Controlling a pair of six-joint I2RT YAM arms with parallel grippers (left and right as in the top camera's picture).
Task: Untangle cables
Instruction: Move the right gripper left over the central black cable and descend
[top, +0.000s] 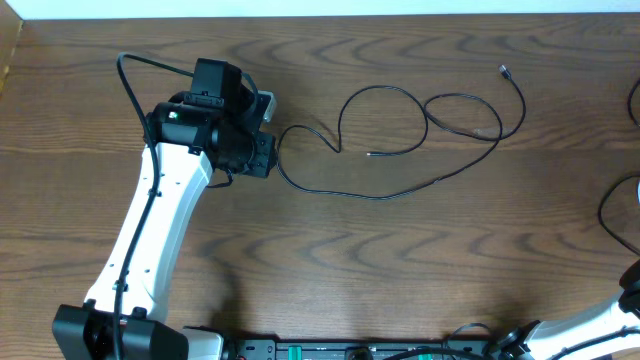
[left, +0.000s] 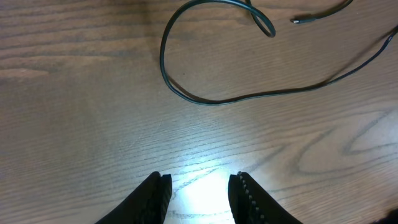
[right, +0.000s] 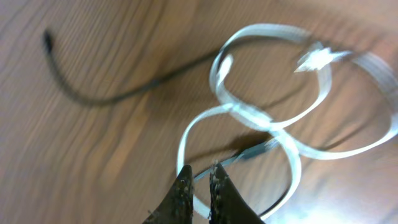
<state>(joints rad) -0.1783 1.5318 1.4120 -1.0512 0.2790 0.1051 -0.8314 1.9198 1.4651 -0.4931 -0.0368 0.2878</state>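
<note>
A black cable (top: 340, 150) and a white cable (right: 244, 111) lay on a wooden counter (top: 400, 280).
We saw the left tool (left: 199, 178) spread and empty near the black cable's loops, mid-counter. The right tool (right: 199, 169), nearly pressed together, sat at the coiled white cable; we could not tell whether it pinched it.

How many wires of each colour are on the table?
Black cables: 2, the long black cable mid-table and a blurry black cable beside the white one.
White cable: 1
Total: 3
</note>
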